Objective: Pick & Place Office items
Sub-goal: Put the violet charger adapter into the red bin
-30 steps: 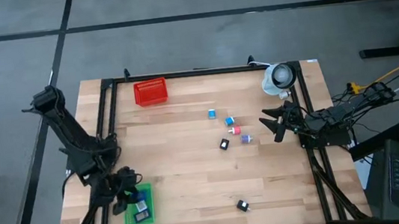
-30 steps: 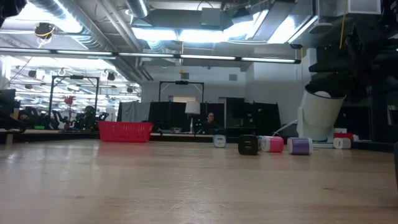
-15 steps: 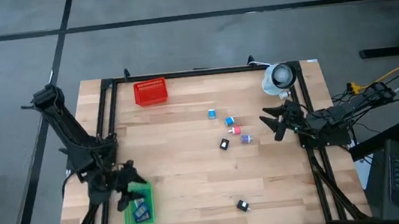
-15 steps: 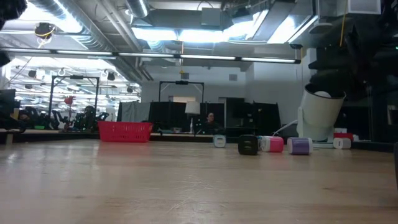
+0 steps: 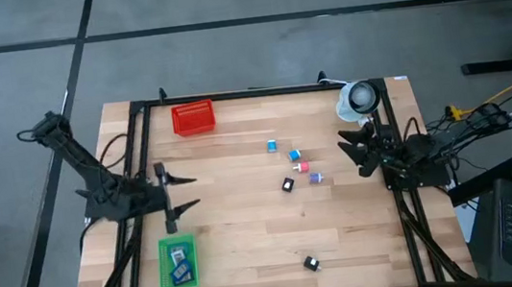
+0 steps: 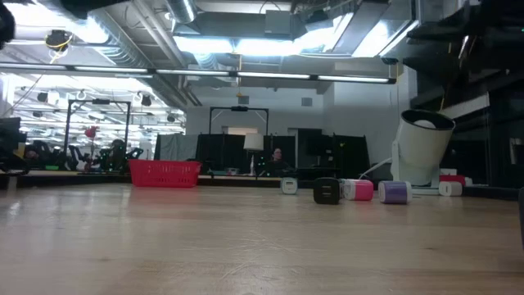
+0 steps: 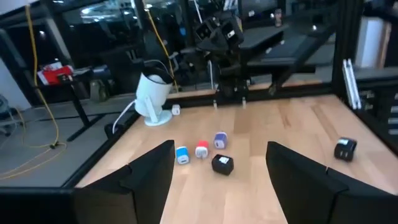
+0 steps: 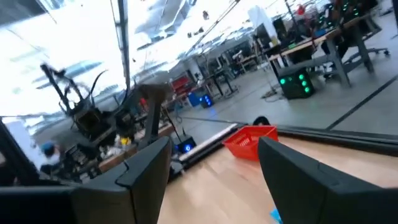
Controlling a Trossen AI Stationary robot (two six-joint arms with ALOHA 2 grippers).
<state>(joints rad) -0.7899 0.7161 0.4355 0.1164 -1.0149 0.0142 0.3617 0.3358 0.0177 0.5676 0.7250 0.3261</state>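
The office items are tiny pieces lying on the wooden table. Two blue ones, a pink one, a purple one and a black one form a cluster right of centre. Another black piece lies near the front edge. Several more lie in the green tray at the near left. My left gripper hovers open and level beyond the tray, pointing at the cluster. My right gripper hangs open at the right edge, beside the cluster.
A red mesh basket stands at the far left. A white cylindrical device stands at the far right corner. A black frame runs around the table. Bare wood lies between the tray and the cluster.
My left gripper has risen from over the green tray and swung toward the far edge, tipping from pointing down to level, now facing the table's right. My right gripper has lifted a little and tipped upward, rising in the low view.
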